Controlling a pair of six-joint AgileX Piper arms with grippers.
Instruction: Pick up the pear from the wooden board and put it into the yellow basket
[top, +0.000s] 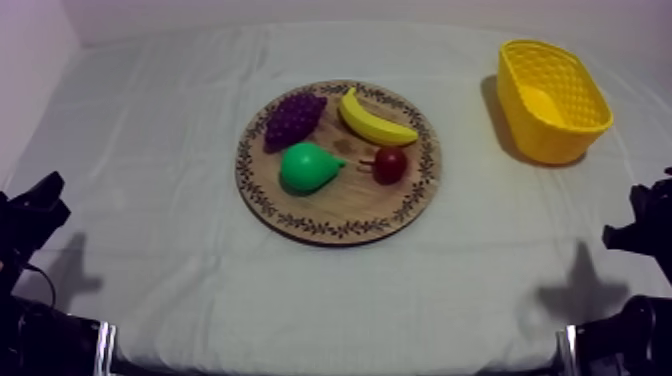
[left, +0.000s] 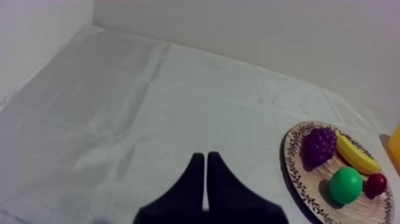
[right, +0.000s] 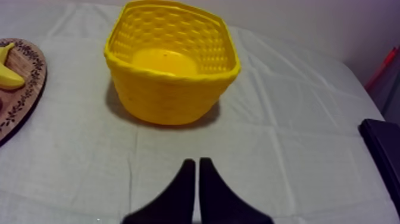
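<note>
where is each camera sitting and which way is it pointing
Top view: overhead, slanting down on the board with pear, grapes, banana and small red fruit, plus the basket; left arm and right arm at its lower edges.
Left wrist view: on the left arm, facing across the cloth to the wall, board alongside; left gripper shut.
Right wrist view: on the right arm, facing the basket; right gripper shut.
Shared: all three show the board and banana.

Left claw and right claw sit closed (narrow wedges).
</note>
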